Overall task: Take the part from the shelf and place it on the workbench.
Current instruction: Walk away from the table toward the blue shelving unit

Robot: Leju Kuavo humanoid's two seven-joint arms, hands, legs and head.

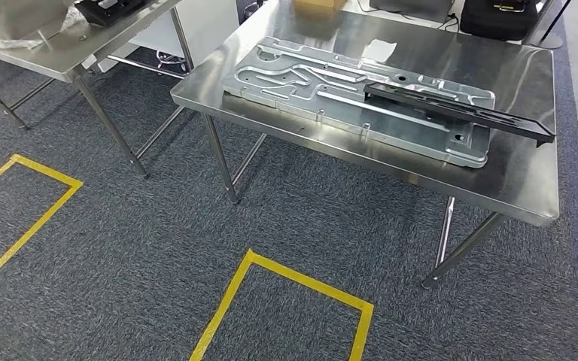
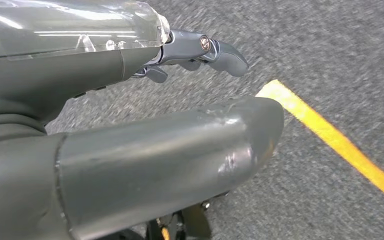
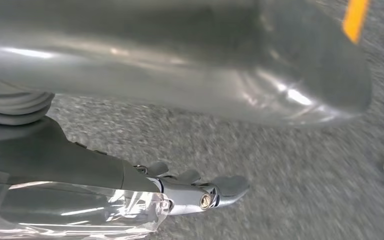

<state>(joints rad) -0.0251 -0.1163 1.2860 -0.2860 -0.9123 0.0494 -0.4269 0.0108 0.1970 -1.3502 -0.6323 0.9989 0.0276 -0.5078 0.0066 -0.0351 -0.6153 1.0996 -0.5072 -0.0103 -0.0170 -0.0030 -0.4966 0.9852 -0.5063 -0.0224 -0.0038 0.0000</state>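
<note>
A long black part lies flat on a large silver metal plate that rests on a steel counter. The part sits toward the right of the counter, running at a slant from the plate's middle out past its right end, where its far tip overhangs bare counter. It is narrow, dark and strip-shaped, with raised edges and cut-outs along its length.

Both hands are well apart from the part, hanging low over grey carpet. In the left wrist view, the left hand holds nothing; its thick grey thumb and darker fingers are stretched out with a gap between them, above a yellow tape line on the floor. In the right wrist view, the right hand is likewise empty, thumb and fingers extended and apart.

A second steel counter stands to the far left.
</note>
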